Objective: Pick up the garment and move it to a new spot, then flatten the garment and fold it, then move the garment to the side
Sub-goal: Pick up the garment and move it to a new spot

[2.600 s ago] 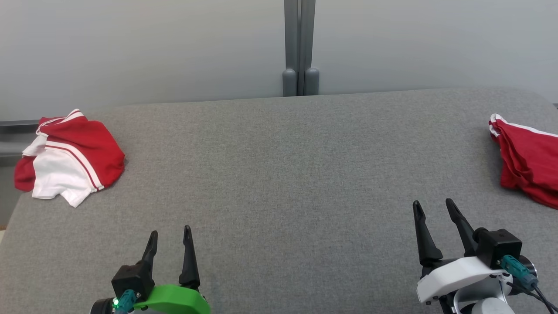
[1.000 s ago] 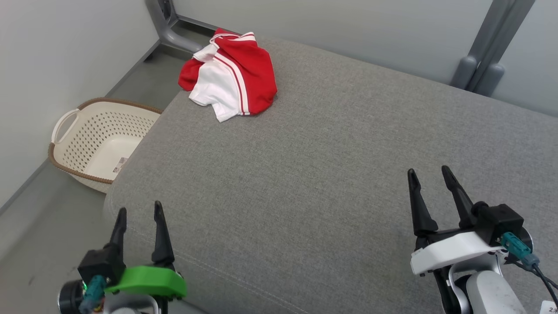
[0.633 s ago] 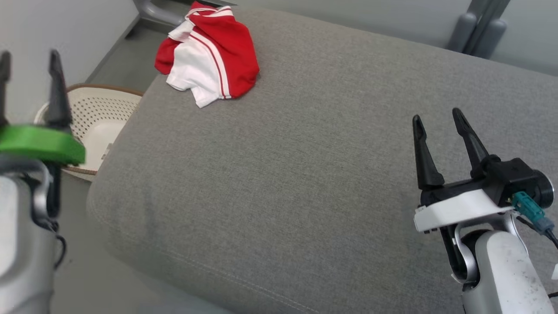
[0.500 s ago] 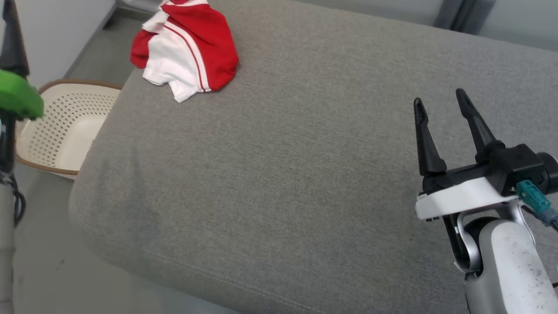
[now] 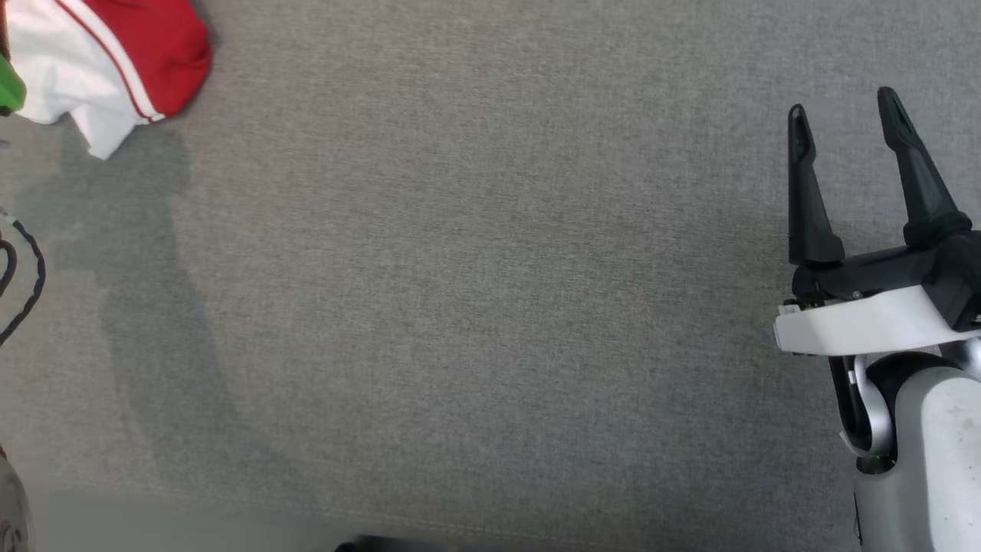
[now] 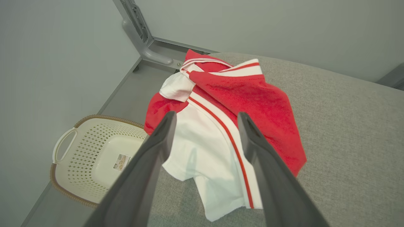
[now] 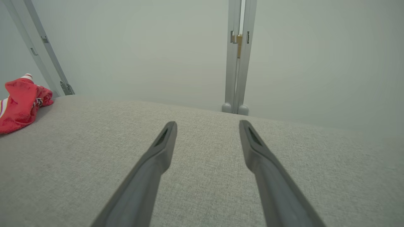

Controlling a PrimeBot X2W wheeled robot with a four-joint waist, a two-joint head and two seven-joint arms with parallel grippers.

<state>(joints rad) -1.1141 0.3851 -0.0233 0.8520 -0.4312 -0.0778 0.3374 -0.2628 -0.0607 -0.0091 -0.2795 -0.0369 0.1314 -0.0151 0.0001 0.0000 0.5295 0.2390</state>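
Note:
A crumpled red and white garment (image 6: 252,101) lies at the left end of the grey cushioned surface (image 5: 475,291), near its edge. My left gripper (image 6: 206,118) hangs open just above it, fingers on either side of the white panel and touching nothing. In the head view the garment (image 5: 115,54) sits at the top left corner, beside a sliver of my left gripper's green mount. My right gripper (image 5: 843,123) is open and empty over bare cushion at the right. Its wrist view shows the open right gripper (image 7: 208,124) and red cloth (image 7: 19,101) far left.
A cream perforated basket (image 6: 82,157) stands on the floor below the cushion's left edge, left of the garment. A grey post (image 7: 235,63) rises behind the cushion against the pale wall. A black cable (image 5: 31,284) hangs at the head view's left edge.
The head camera has swung left and tilted down, shifting the whole picture. My left arm reached out over the garment. My right gripper stays open over the cushion.

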